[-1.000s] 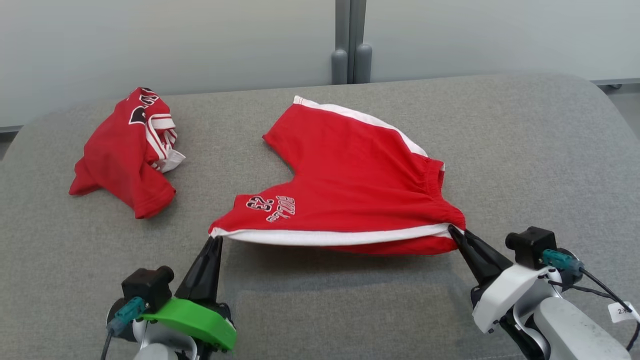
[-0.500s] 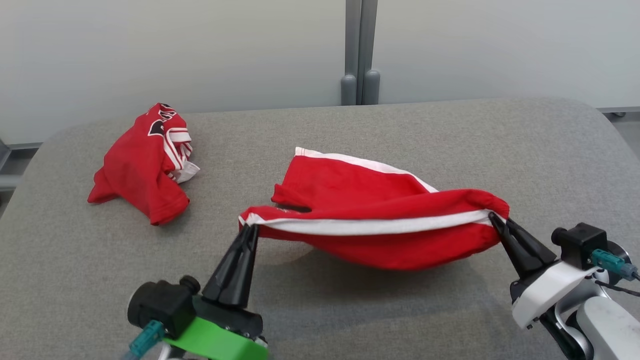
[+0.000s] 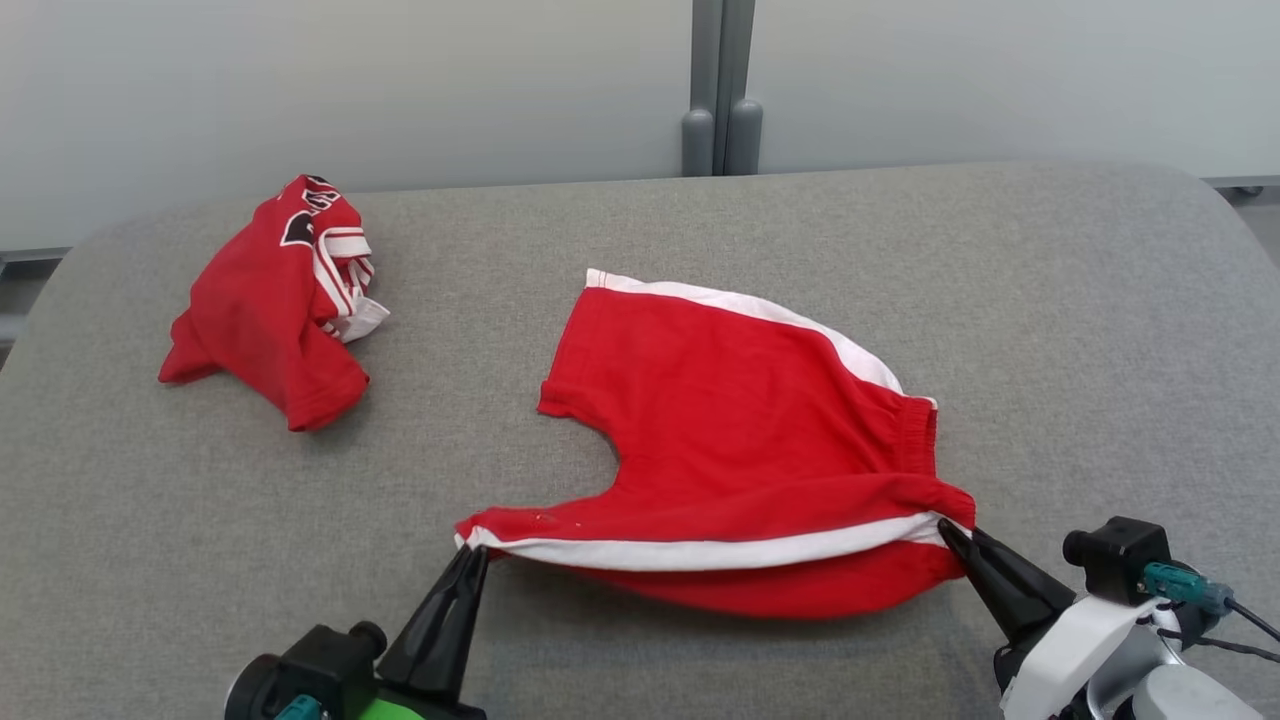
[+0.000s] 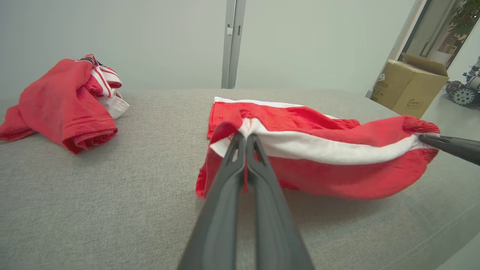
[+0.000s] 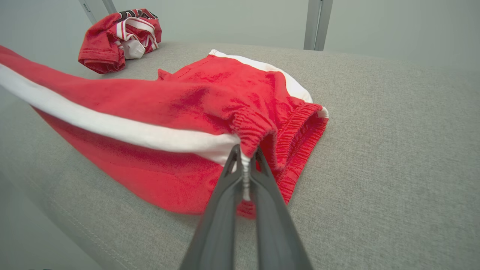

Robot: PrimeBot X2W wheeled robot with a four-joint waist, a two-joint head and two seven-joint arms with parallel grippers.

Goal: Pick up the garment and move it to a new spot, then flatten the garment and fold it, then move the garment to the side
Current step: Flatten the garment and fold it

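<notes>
The red shorts hang stretched between the two grippers. Their near edge, marked by a white stripe, is raised off the grey padded surface, and the far leg and the rest of the cloth lie spread on it beyond the fingertips. The left gripper is clamped on the leg-hem end of that stripe, with its fingers pressed together on the cloth. The right gripper is pinched on the elastic waistband corner at the other end.

By the look of it, the pick-up is done and the garment is in the flattening step. The part farther from the grippers looks smooth, but the near edge sags in a loose belly just ahead of the tips and has not been laid down. The folding and the move to the side appear to be undone.

A second red garment lies bunched up, well beyond the left gripper and out to its outer side, apart from the shorts.

Several things are hard to judge. The cloth under the raised edge is in shadow, so creases there cannot be checked. Each pinch possibly takes both layers of fabric, though neither wrist view makes that plain. The left gripper's body is cut off at the bottom of the head view. The bunched garment is crumpled, but its lettering and striped trim suggest a jersey top.
</notes>
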